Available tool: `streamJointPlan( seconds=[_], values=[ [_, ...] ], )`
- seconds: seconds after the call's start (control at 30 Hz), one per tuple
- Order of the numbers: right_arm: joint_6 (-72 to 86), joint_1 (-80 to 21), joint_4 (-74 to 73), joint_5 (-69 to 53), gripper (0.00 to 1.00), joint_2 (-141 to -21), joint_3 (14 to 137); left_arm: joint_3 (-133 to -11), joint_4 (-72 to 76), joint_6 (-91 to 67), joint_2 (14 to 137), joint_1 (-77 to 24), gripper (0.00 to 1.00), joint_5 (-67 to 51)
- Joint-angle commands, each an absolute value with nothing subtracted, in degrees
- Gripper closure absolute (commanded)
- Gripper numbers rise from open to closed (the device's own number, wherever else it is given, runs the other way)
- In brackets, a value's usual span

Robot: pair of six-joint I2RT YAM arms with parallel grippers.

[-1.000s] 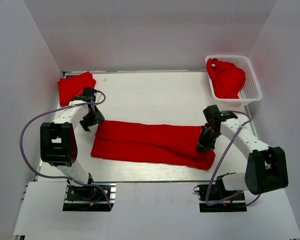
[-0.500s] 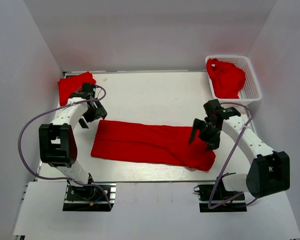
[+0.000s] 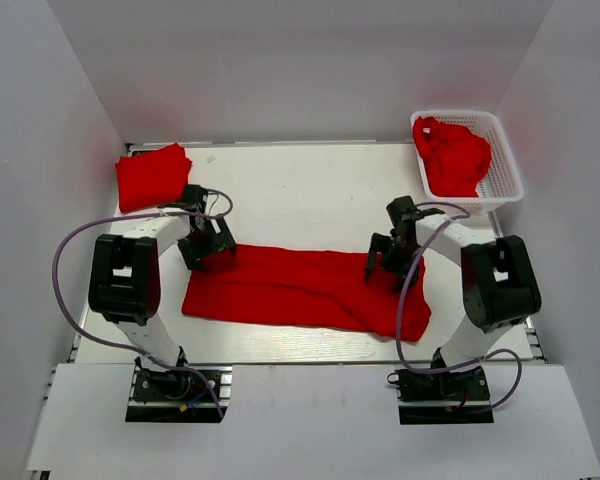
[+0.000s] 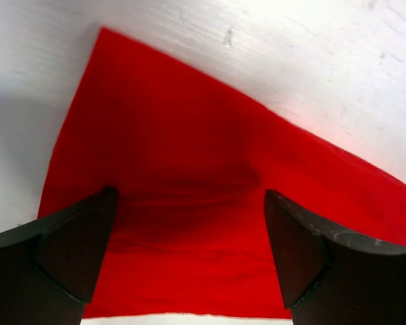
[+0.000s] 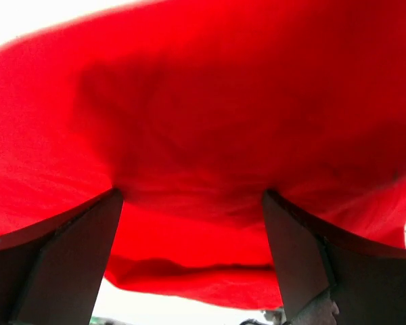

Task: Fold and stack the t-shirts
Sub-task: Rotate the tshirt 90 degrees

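Observation:
One red t-shirt [image 3: 300,285] lies on the white table [image 3: 300,190] as a long folded strip running left to right. My left gripper [image 3: 212,255] hovers open over its far left corner, and the left wrist view shows the t-shirt [image 4: 189,169] flat between the spread fingers [image 4: 74,250]. My right gripper [image 3: 385,268] stands open over the strip's right part near its far edge. In the right wrist view the t-shirt [image 5: 203,122] fills the space between the fingers [image 5: 304,257], with nothing pinched. A folded t-shirt [image 3: 152,176] rests at the back left.
A white lattice basket [image 3: 503,185] at the back right holds crumpled red t-shirts [image 3: 452,155]. White walls close in the table on three sides. Purple cables loop from both arms.
The right gripper has opened, let go of the shirt's right end and moved left and back. The left gripper has swung right, from beside the shirt to over its left corner.

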State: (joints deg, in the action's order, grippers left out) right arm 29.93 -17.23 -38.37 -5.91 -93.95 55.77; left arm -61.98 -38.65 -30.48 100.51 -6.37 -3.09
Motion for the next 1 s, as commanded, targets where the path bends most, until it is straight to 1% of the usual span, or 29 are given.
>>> streamJointPlan(
  seconds=[0.0,0.07,0.1,0.2,0.23,0.27,0.3,0.33,0.37,0.4,0.43,0.47,0.5,0.53,0.57,0.6,0.63,0.7,0.83,0.87,0.9,0.97],
  values=[
    [29.8,-16.6,-34.4,-0.5,0.1,-101.1,59.1,-57.8,-41.0,-31.4,100.6,-6.2,0.0,-1.9],
    [29.8,-15.7,-32.7,-0.4,0.1,-103.4,63.0,-55.2,-42.9,-32.3,100.1,-5.6,0.0,-0.4],
    [29.7,-15.6,-31.9,-0.3,0.1,-107.3,64.2,-54.4,-43.4,-32.3,99.3,-5.6,0.0,-0.4],
    [28.3,-14.4,-31.2,1.3,0.1,-113.4,73.9,-52.4,-45.8,-32.8,97.9,-5.5,0.0,0.8],
    [25.8,-13.9,-31.2,1.0,0.1,-118.9,79.5,-51.9,-46.7,-32.8,97.9,-6.1,0.0,1.3],
    [25.2,-13.9,-31.2,0.6,0.1,-120.6,82.2,-51.9,-47.5,-32.8,97.9,-6.2,0.0,1.3],
    [23.5,-13.6,-31.1,-1.2,0.1,-122.4,91.0,-51.2,-48.3,-32.8,97.9,-6.2,0.0,0.4],
    [22.2,-13.4,-30.8,-2.2,0.1,-127.9,93.9,-50.7,-48.3,-32.8,97.9,-6.2,0.0,-1.2],
    [21.7,-13.3,-31.0,-3.2,0.1,-130.0,97.3,-49.9,-48.9,-32.8,97.9,-6.2,0.0,-2.0],
    [21.4,-13.3,-30.6,-4.2,0.1,-131.8,107.3,-49.9,-49.5,-32.1,97.9,-6.2,0.0,-3.0],
    [21.0,-13.2,-30.5,-6.7,0.1,-137.3,110.6,-49.1,-49.5,-32.1,97.9,-6.7,0.0,-5.2],
    [20.6,-11.9,-30.2,-7.8,0.1,-139.0,113.8,-48.3,-49.5,-31.0,97.9,-6.7,0.0,-6.4],
    [20.7,-12.6,-28.2,-13.4,0.1,-142.2,122.3,-48.3,-50.0,-30.5,97.2,-7.5,0.0,-9.5],
    [21.1,-12.6,-27.1,-15.6,0.1,-143.3,124.5,-47.5,-50.0,-30.5,97.2,-7.5,0.0,-11.0],
    [22.5,-12.7,-20.2,-17.4,0.1,-145.1,126.5,-46.6,-50.0,-29.3,97.2,-8.8,0.0,-12.8],
    [23.0,-12.7,-16.9,-19.1,0.1,-145.8,126.3,-46.1,-50.0,-29.3,96.7,-9.3,0.0,-17.3],
    [23.4,-12.7,-13.6,-23.3,0.1,-146.0,124.2,-44.5,-49.0,-28.7,96.7,-10.0,0.0,-20.2],
    [27.2,-13.3,-2.3,-26.1,0.1,-147.4,123.2,-43.2,-47.6,-26.6,97.3,-12.6,0.0,-29.2],
    [32.9,-14.1,4.5,-28.3,0.1,-152.4,129.5,-41.9,-48.9,-22.0,97.8,-18.1,0.0,-34.6],
    [33.5,-14.1,5.4,-28.6,0.1,-153.2,129.8,-41.4,-48.9,-21.1,97.8,-19.1,0.0,-36.9],
    [34.0,-14.1,6.5,-28.7,0.1,-153.3,130.0,-40.0,-48.9,-19.7,97.8,-21.2,0.0,-41.8],
    [33.5,-14.1,5.9,-28.0,0.1,-152.3,129.4,-39.4,-49.5,-19.2,96.0,-23.5,0.0,-46.5]
  ],
)
